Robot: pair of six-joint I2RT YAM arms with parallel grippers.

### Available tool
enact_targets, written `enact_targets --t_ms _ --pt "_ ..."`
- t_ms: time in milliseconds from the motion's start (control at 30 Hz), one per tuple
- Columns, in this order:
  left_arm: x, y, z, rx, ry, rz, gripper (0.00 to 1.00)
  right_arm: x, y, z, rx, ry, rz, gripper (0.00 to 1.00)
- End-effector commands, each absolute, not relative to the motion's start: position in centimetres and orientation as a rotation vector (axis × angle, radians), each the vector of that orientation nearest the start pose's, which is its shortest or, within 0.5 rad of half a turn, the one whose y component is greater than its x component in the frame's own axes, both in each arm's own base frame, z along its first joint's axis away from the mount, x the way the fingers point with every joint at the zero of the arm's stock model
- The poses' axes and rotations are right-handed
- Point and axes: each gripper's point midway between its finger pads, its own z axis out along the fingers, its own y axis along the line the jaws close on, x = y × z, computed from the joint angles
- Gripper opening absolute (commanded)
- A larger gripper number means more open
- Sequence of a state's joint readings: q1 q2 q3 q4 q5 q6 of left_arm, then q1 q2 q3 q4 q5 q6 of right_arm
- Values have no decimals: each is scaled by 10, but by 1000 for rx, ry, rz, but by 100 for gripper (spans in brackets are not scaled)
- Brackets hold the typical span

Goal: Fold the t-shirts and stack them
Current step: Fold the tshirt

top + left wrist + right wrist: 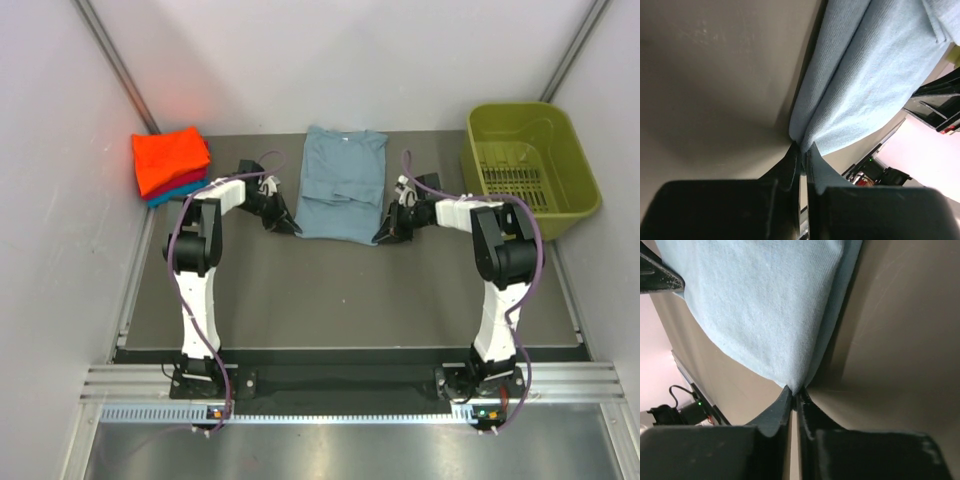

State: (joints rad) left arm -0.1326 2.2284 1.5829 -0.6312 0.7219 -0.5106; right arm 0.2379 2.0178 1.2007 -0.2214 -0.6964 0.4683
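As its collar (338, 136) points away, the shirt (342, 190) runs near-to-far.

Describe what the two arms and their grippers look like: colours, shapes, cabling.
Both the left arm and the right arm have white tubular links joined by chunky black joints. A purple-grey cable loops loosely along the outside of each. The left gripper and the right gripper are matte black, with jaws tapering to thin, wedge-like tips.

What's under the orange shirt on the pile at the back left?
Under the orange shirt: a red shirt, then a teal shirt; only their edges peek out. The rest, and anything beneath the teal, is covered.
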Motion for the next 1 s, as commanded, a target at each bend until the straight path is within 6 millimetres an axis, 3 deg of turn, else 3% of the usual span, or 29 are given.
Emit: enact_targets --t_ms 0,167,333,567,800,967 --pt "419 -190 38 -351 2808 -1188 0 386 232 50 -33 2577 1157 0" --pt "418 -193 66 -329 2763 -1254 0 386 225 99 -106 2488 1110 0" --pt "416 -194 110 -297 2676 -1313 0 378 216 150 -196 2384 1056 0" --pt "399 -201 156 -227 2603 -1332 0 351 204 158 -192 2368 1054 0" --pt "361 -230 203 41 2522 -1262 0 337 194 168 -162 2340 1079 0" --pt "335 -228 201 93 2544 -1207 0 322 186 168 -146 2336 1083 0"
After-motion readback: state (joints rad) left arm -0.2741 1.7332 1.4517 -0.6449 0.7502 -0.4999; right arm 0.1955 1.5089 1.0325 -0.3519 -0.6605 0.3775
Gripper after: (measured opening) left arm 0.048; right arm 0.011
